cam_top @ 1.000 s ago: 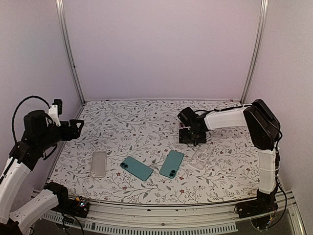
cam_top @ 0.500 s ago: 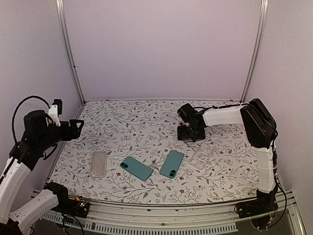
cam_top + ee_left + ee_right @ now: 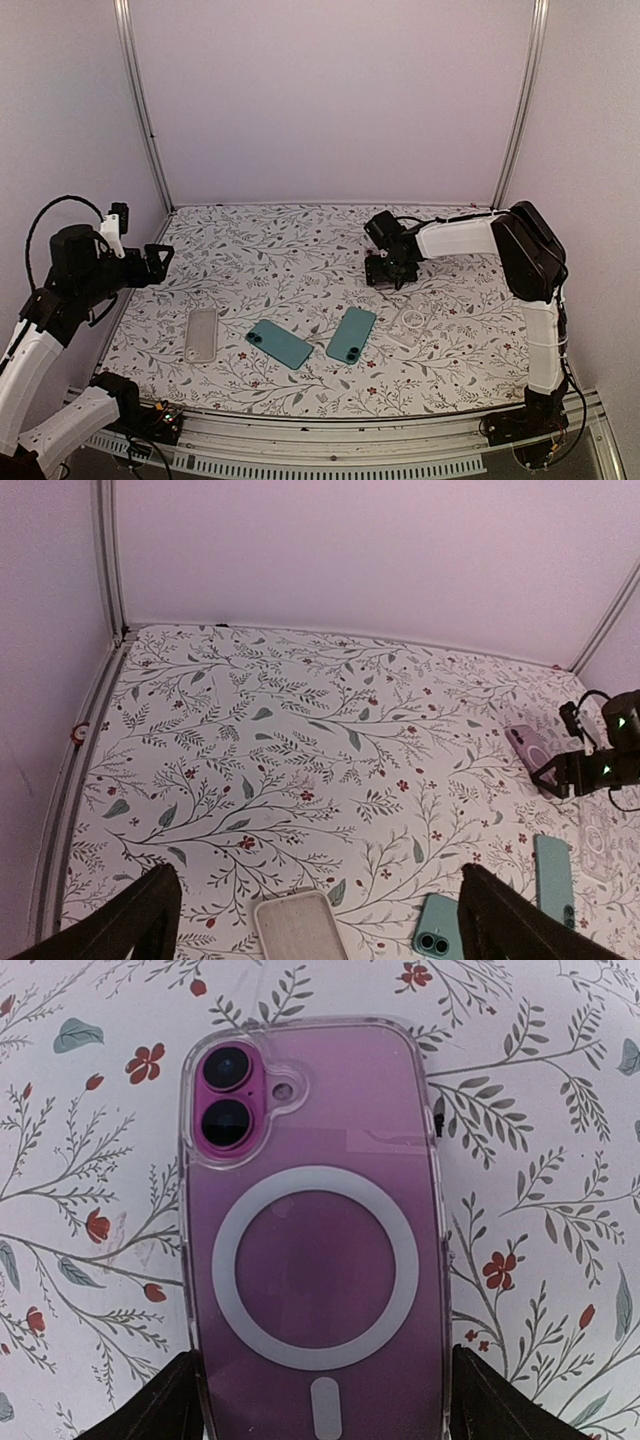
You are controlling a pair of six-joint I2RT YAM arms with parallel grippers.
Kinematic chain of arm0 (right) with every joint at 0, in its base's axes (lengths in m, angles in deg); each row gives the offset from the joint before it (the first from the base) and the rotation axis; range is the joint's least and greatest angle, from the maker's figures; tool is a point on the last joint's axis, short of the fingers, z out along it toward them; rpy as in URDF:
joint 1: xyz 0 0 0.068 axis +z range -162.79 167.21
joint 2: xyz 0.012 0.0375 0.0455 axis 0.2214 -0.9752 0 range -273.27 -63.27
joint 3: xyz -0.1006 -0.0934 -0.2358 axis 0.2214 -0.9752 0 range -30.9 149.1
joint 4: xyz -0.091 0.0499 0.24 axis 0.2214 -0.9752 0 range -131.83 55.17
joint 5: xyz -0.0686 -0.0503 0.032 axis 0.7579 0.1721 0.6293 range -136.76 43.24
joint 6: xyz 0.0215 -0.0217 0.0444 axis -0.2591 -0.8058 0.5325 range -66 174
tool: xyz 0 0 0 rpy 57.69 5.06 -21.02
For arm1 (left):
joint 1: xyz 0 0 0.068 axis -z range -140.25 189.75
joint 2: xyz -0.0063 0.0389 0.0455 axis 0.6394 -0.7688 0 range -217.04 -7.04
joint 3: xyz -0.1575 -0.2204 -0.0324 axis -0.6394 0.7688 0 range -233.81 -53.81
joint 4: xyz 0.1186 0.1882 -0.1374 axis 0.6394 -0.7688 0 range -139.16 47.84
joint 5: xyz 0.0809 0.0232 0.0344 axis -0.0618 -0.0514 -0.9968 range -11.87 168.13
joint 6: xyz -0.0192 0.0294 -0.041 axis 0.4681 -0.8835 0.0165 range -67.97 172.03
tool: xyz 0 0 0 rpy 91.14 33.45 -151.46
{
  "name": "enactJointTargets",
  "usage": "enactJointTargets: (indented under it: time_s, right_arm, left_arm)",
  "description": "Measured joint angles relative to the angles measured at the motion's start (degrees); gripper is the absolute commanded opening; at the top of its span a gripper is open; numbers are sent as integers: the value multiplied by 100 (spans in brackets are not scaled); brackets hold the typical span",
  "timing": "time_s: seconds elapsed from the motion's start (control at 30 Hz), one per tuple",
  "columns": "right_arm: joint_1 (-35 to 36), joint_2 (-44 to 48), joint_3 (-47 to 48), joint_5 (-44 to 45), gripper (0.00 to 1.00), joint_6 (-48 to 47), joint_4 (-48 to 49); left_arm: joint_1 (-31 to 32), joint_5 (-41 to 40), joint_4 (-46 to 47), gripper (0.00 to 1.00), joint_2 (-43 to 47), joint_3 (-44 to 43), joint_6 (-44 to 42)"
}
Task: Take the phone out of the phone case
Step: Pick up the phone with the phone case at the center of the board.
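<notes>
Right gripper (image 3: pixel 385 272) down at the cased phone, fingers closed on it

The pink phone (image 3: pixel 315 1230), still in its clear case (image 3: pixel 432 1260), lies flat on the floral table (image 3: pixel 300 250) at about 2 o'clock from centre. One closed finger (image 3: pixel 170 1405) stands against each long edge. The left gripper (image 3: pixel 155 262) hangs at 9 o'clock, spread apart and holding nothing.

- The phone (image 3: pixel 228 1100) is showing magenta through the clear phone case (image 3: pixel 315 1260), which is carrying a white ring
- The table cover (image 3: pixel 280 250) is displaying grey-green leafy vines and small red flowers on white
- The left teal phone (image 3: pixel 279 343) and the right teal phone (image 3: pixel 351 335) are showing dark lenses
- The near-left loose case (image 3: pixel 201 334) is looking pale grey
</notes>
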Motion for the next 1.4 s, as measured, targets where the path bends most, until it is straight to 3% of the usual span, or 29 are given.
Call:
enactJointTargets:
  time_s: [0.2,0.43,0.7,0.93,1.4]
  right_arm:
    - [-24,199,-417,-57,0,-387,527]
    - [-87,758,-1211,-474,0,-986,994]
    - [-98,1659,-1856,-1528,0,-1554,1311]
    - [-11,2612,-2063,-2411,0,-1757,2002]
    - [1569,3873,-2966,-3329,0,-3818,2990]
  left_arm:
    - [0,229,114,99,173,48,-33]
    - [0,852,361,95,398,74,-2]
    - [0,3014,920,80,-328,-39,678]
    - [7,4022,1648,74,-940,-87,1550]
    - [817,4778,1998,71,-2485,-911,1930]
